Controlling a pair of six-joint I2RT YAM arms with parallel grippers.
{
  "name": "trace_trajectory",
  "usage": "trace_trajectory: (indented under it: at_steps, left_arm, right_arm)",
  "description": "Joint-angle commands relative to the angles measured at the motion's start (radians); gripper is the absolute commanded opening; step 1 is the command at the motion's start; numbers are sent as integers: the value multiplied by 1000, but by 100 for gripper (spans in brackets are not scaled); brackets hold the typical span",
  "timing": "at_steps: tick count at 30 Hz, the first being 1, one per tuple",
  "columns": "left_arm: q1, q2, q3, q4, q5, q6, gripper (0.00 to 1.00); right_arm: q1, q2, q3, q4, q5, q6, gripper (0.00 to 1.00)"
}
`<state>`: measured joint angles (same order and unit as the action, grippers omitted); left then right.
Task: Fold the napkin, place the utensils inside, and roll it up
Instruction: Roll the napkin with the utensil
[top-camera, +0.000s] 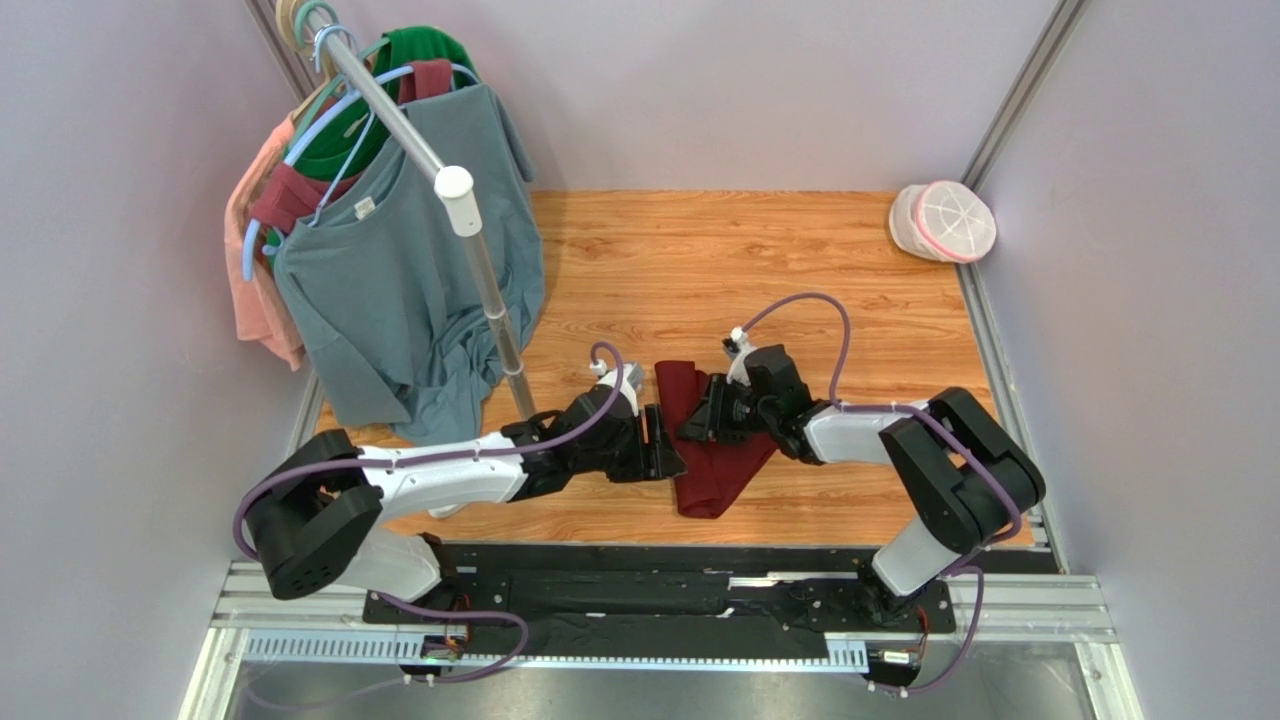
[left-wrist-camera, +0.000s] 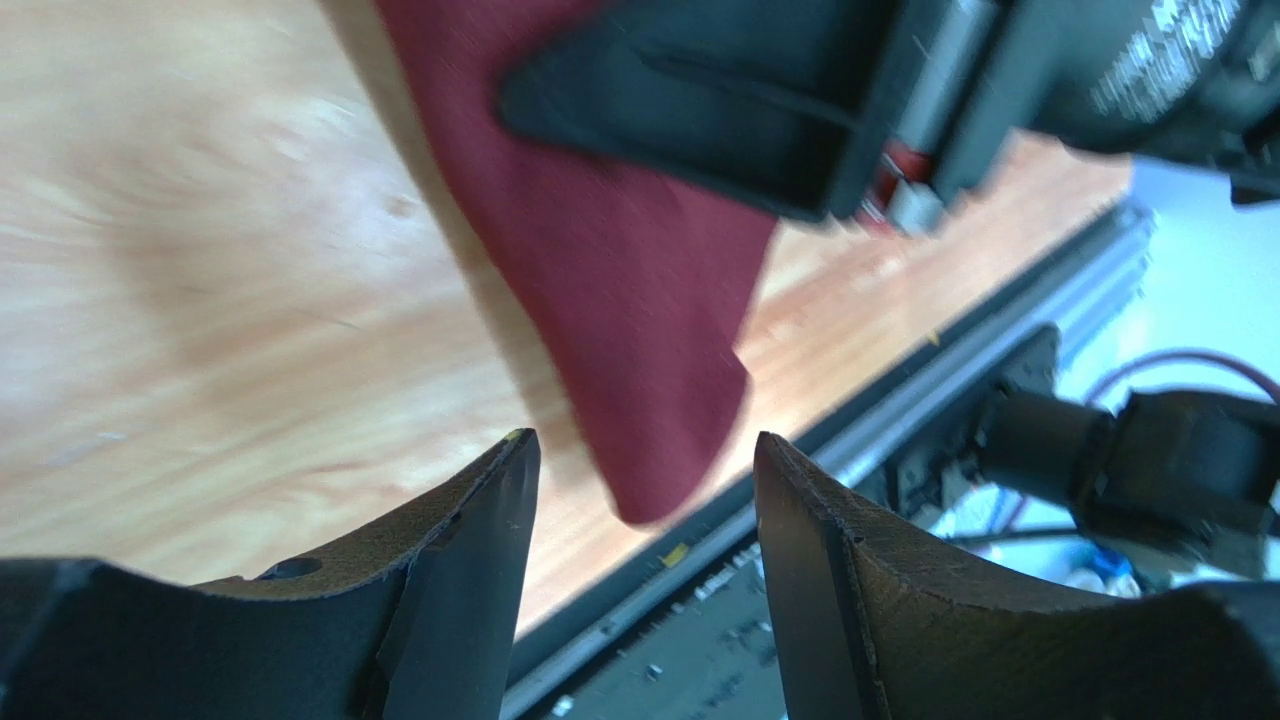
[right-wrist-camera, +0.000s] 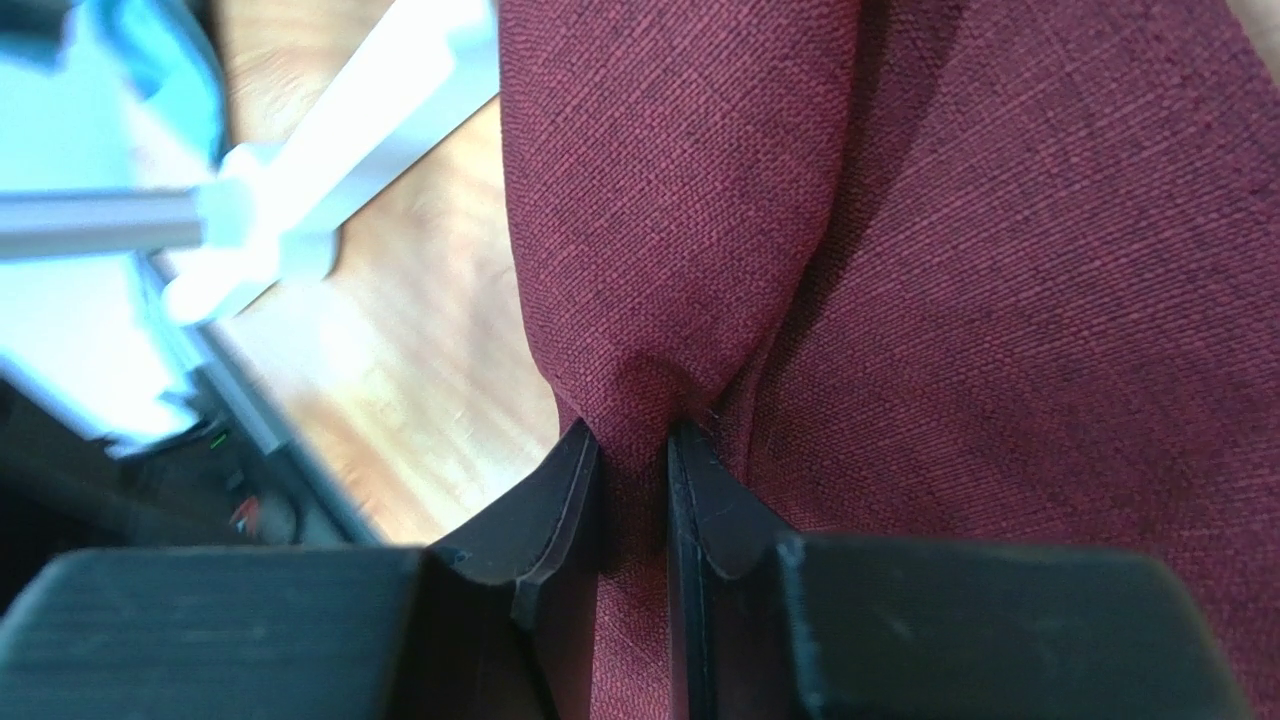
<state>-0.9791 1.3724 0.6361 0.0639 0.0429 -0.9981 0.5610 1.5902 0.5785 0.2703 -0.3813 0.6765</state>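
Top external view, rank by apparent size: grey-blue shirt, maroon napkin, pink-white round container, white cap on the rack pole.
1. grey-blue shirt, by far the largest
2. maroon napkin, bunched and partly covered
3. pink-white round container
4. white cap, smallest even though it sits higher, nearer the camera

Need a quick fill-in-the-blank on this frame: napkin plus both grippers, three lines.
1. The napkin lies on a ___ table.
2. The right gripper is pinched shut on a fold of the ___.
3. The left gripper is ___, with nothing between its fingers.
Missing words: wooden; napkin; open.
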Motion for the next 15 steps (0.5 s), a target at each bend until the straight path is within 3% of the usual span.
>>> trace_trajectory:
  at_steps: [1, 10, 15]
  left_arm:
    - [48, -3, 20, -29, -41, 67, 64]
    - [103, 142, 195, -98, -156, 197, 65]
    - [112, 249, 264, -99, -149, 202, 65]
  right_arm:
    - [-33, 28, -46, 124, -203, 49, 5]
    - [-115, 54, -91, 219, -338, 55, 3]
    - [-127, 62, -88, 228, -358, 48, 1]
